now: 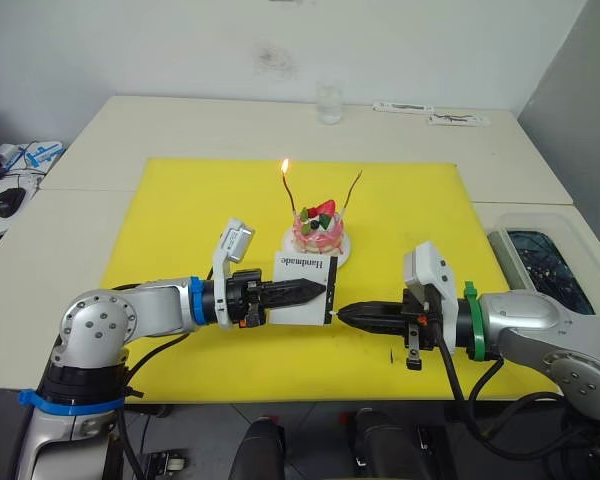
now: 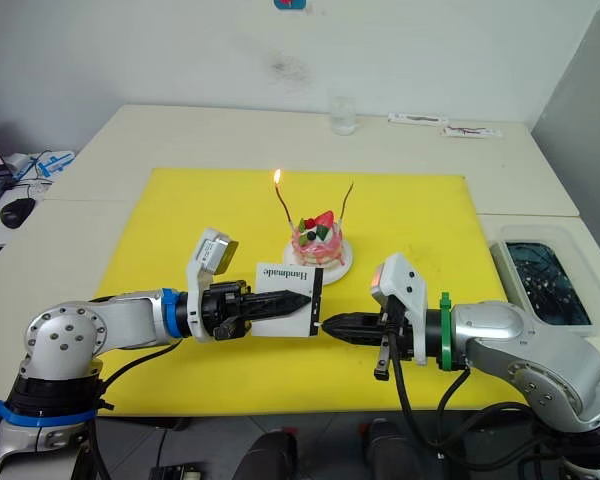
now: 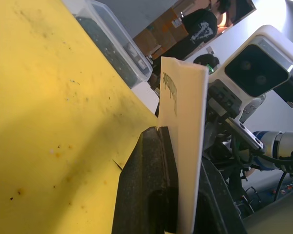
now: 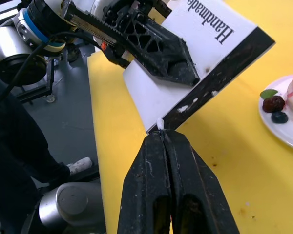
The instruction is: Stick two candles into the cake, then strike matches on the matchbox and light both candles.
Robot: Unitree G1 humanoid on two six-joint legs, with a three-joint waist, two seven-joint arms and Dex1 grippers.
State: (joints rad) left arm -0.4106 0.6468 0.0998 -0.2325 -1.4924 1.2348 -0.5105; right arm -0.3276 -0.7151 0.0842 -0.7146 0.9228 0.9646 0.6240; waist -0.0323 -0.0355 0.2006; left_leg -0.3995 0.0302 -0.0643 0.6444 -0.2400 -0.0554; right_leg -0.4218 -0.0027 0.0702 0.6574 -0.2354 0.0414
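The cake (image 1: 318,230) sits on its white plate (image 1: 342,252) in the middle of the yellow mat (image 1: 180,220). Two candles stand in it: the left candle (image 1: 288,192) burns with a small flame, the right candle (image 1: 355,188) is unlit. My left gripper (image 1: 318,291) is shut on the matchbox (image 1: 302,264), holding it upright just in front of the cake. My right gripper (image 4: 162,134) is shut on a match (image 4: 160,122). Only the match's pale tip shows, and it touches the black striking strip (image 4: 219,68) at the box's lower corner.
A glass (image 1: 328,102) and flat packets (image 1: 430,113) lie at the table's far edge. A clear bin (image 1: 545,265) with dark contents stands on the right, beside the mat. A computer mouse (image 1: 8,200) and cables lie far left. A person (image 3: 200,29) stands in the background.
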